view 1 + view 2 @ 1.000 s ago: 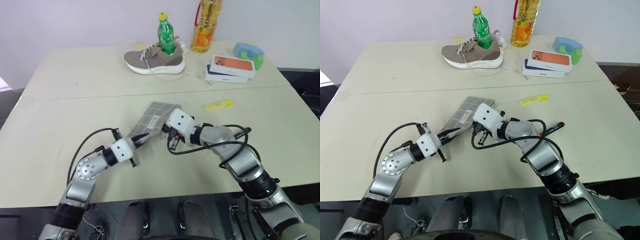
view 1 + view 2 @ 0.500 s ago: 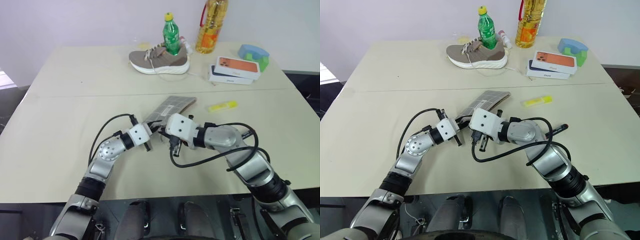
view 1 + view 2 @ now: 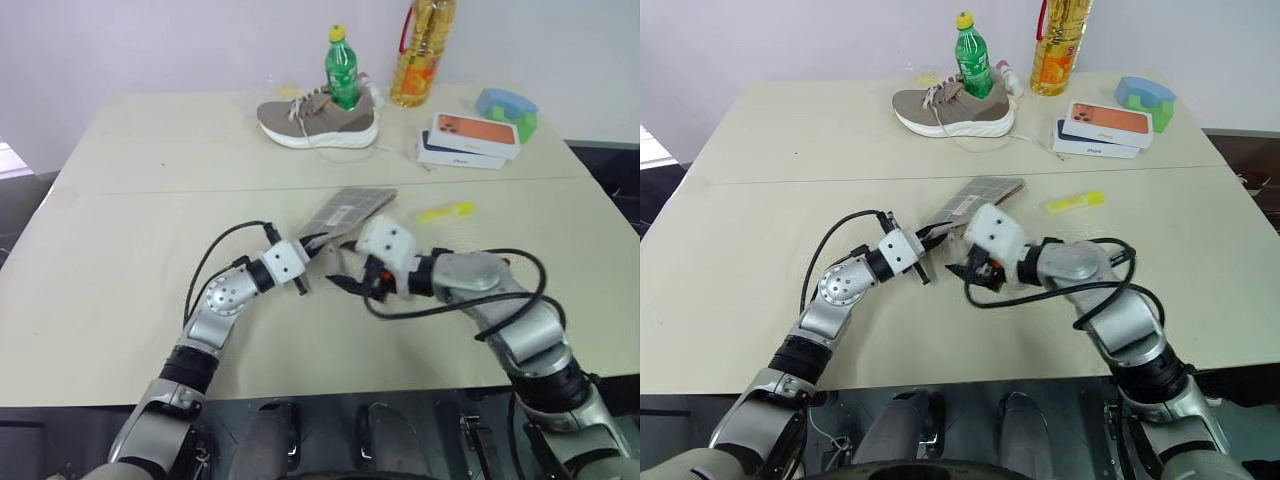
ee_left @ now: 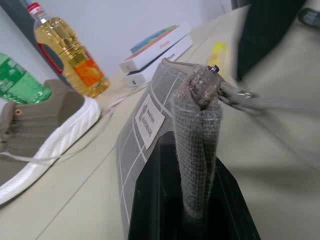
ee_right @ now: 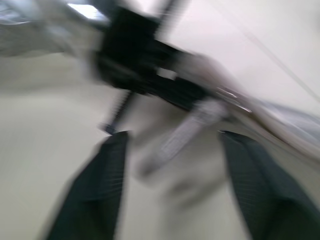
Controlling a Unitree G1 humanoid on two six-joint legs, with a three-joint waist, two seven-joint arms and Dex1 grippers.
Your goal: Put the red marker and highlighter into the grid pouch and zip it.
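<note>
Two grippers meet at mid-tabletop (image 3: 120, 240). The left gripper (image 3: 312, 254) is clamped on the near end of the grid pouch (image 3: 352, 211), which lifts off the tabletop and slants away to the far right, its white label facing up. The right gripper (image 3: 345, 281) sits just right of that pinched end with its fingers (image 5: 100, 190) spread wide and nothing between them. The highlighter (image 3: 446, 211) lies on the tabletop to the right of the pouch, apart from it. Farther off stand a shoe (image 3: 318, 119), a green bottle (image 3: 343, 72), an oil bottle (image 3: 423, 50) and stacked phone boxes (image 3: 470, 140).
</note>
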